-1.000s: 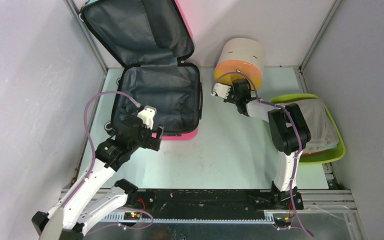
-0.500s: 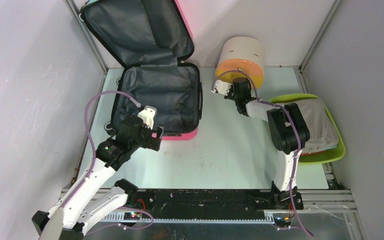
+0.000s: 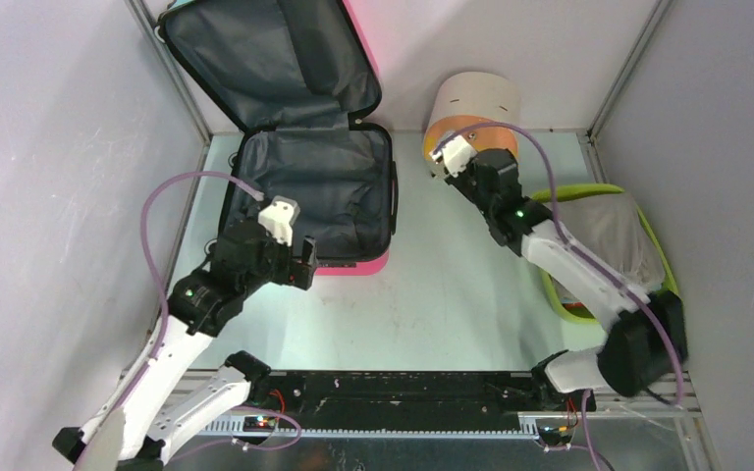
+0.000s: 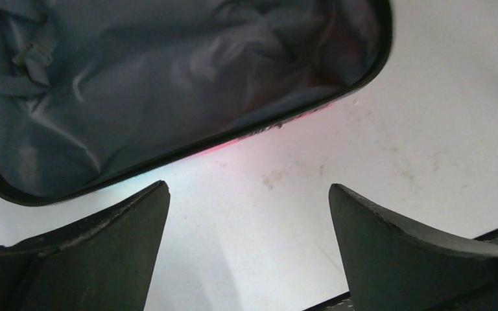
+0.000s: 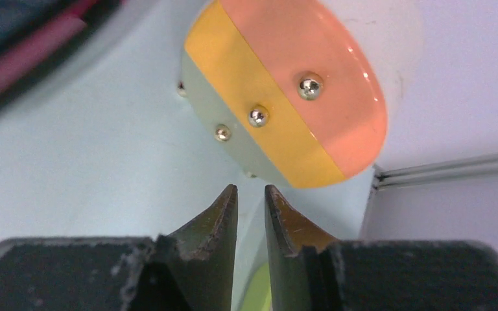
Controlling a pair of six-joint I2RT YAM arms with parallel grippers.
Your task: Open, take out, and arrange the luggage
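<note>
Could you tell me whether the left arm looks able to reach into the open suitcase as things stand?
Probably yes: the left arm's fingers are spread just off the near rim of the suitcase, its lid stands raised, and only bare table lies between.

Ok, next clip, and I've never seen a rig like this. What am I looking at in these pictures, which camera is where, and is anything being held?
Two robot arms bolted to the near edge of a table, each ending in a two-finger gripper. The wide picture is from a fixed camera above and behind them; the other two are from wrist cameras, so the dark wedges at the bottom are the fingers. On the table: an open suitcase with grey lining, its lid propped up at the back; a beige cylinder with an orange and yellow face; a green tray holding folded grey cloth. The left gripper is open, just outside the suitcase's near edge. The right gripper is nearly closed, pointing at the cylinder. Neither holds anything.
</note>
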